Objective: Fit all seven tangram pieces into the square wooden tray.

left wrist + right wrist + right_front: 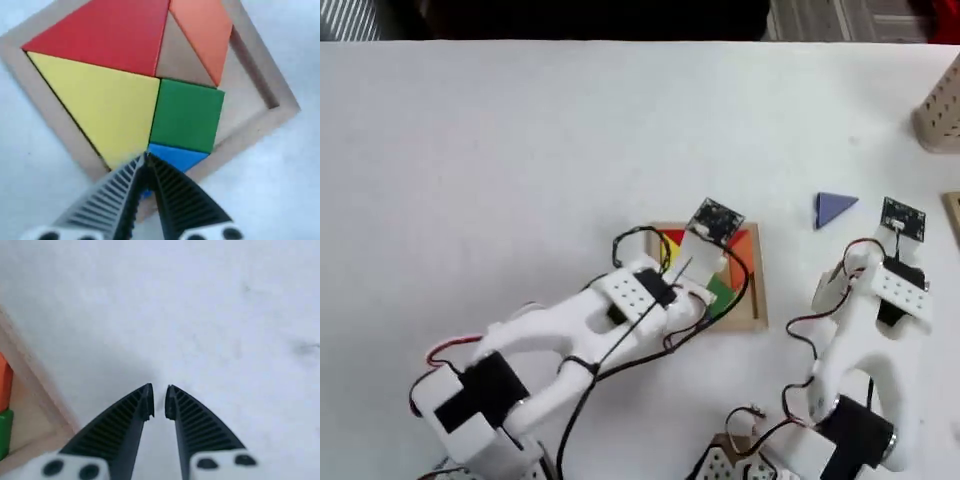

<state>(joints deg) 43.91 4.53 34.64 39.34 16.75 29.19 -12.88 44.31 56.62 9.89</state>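
Observation:
The square wooden tray (pixel 757 300) lies at mid table. In the left wrist view the tray (pixel 272 75) holds a red triangle (pixel 105 30), a yellow triangle (pixel 105 105), a green square (pixel 187 112), an orange piece (pixel 205 30) and a blue piece (pixel 175 155) at its near rim. My left gripper (pixel 147 159) is shut, with its tips together right over the blue piece. A bluish-purple triangle (pixel 833 208) lies loose on the table right of the tray. My right gripper (pixel 159 402) hangs over bare table beside the tray's corner (pixel 30 370), shut to a thin slit and holding nothing.
A pale perforated block (pixel 940 115) stands at the far right edge. Cables loop around both arms near the table's front. The white tabletop stretches wide to the left and the back.

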